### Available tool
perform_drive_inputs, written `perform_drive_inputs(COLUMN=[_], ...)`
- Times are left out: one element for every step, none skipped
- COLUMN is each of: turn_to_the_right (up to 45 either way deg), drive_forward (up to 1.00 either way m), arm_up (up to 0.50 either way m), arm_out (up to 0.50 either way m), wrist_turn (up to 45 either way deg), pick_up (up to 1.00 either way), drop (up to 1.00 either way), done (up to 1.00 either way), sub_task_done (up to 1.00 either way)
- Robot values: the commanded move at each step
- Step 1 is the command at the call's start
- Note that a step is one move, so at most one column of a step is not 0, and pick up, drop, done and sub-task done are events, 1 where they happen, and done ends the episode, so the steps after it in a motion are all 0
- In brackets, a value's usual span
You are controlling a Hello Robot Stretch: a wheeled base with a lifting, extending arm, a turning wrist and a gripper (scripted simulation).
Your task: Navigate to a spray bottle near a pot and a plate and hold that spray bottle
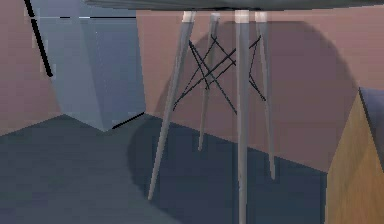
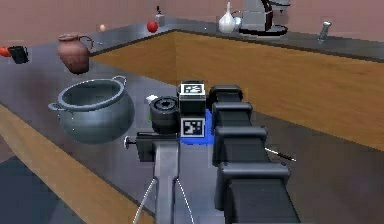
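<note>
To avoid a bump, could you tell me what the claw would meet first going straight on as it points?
Probably the round grey metal pot with two handles, though depth is unclear.

Dark segmented arm (image 2: 245, 150); white squares (image 2: 193, 127), black marks

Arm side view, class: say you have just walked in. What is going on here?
The Stretch robot stands beside a grey counter, its dark arm reaching out over it. The fingers sit near a grey-green pot, with something blue beside the arm's white markers. Whether anything is held cannot be told. A brown jug and a dark mug stand farther along. Ahead, the forward view shows grey legs under a dark tabletop.
</note>
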Motion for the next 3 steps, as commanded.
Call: perform_drive_inputs(turn_to_the_right=[0.0, 0.0, 0.0], drive_forward=[0.0, 0.0, 0.0], arm_up=[0.0, 0.0, 0.0], arm_out=[0.0, 0.0, 0.0], wrist_turn=[45.0, 45.0, 45.0], pick_up=[0.0, 0.0, 0.0], drop=[0.0, 0.0, 0.0], done=[0.0, 0.0, 0.0], sub_task_done=[0.0, 0.0, 0.0])
